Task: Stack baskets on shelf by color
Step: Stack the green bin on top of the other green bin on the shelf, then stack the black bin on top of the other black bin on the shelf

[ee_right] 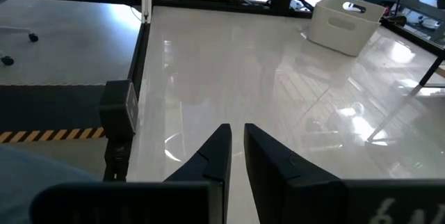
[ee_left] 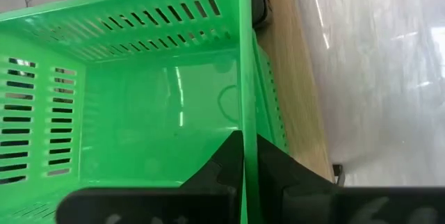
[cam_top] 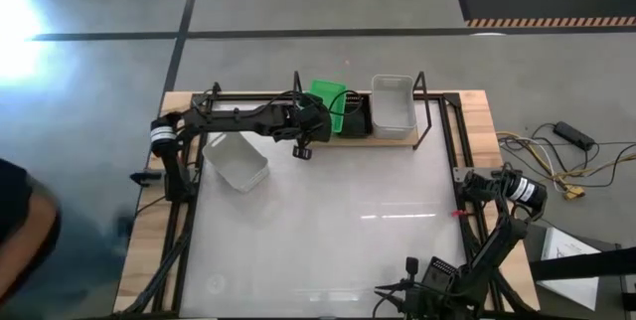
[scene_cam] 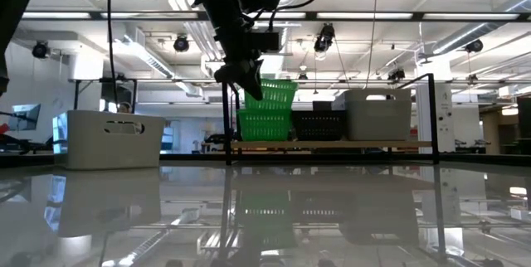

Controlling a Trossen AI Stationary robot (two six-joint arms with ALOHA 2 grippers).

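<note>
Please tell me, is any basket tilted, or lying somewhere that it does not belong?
Yes. The upper green basket sits tilted above another green basket on the shelf; the left gripper pinches its wall. One white basket lies askew on the table, apart from the shelf. The right gripper waits at the table's edge.

Green basket (ee_left: 139, 99) filling most of the frame, slotted walls visible. Left gripper (ee_left: 249, 156) at bottom centre, dark fingers (ee_left: 226, 165) pinched on the basket's right rim. Wooden shelf (ee_left: 295, 92) and glossy white desk (ee_left: 382, 71) at right.
</note>
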